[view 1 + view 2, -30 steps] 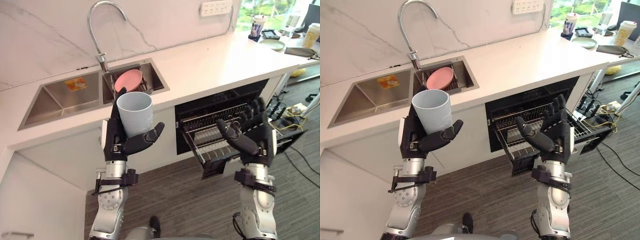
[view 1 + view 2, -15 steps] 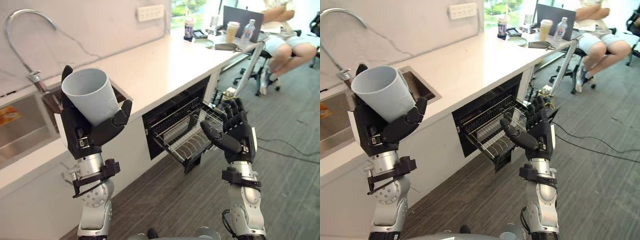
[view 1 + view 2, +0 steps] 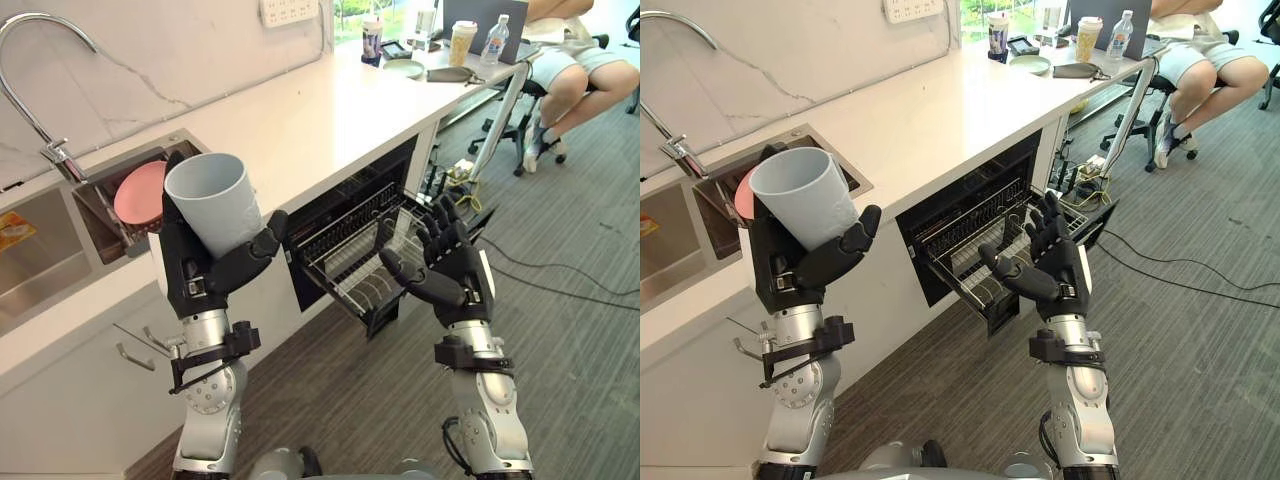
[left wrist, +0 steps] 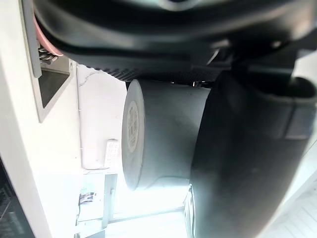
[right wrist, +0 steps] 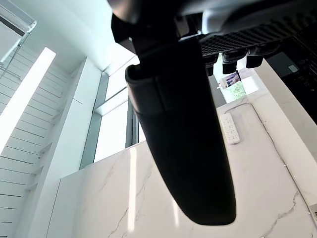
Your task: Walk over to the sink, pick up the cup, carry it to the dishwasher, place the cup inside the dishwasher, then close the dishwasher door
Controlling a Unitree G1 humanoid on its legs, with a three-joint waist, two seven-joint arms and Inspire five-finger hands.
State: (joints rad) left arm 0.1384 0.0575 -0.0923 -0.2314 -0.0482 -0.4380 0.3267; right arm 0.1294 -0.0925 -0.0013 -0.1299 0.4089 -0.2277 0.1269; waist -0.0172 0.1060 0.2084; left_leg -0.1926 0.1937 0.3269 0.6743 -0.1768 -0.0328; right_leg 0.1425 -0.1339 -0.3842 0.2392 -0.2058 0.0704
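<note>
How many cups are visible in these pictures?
3: the blue cup in the left hand; a dark-banded cup at the counter's far end; a beige cup beside the bottle. The sink may hide more.

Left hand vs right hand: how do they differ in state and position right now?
The left hand is curled round the pale blue cup, holding it upright; the right hand is open and holds nothing. The left hand shows in front of the counter edge near the sink; the right hand shows in front of the pulled-out dishwasher rack. Both are raised with fingers pointing mostly forward.
</note>
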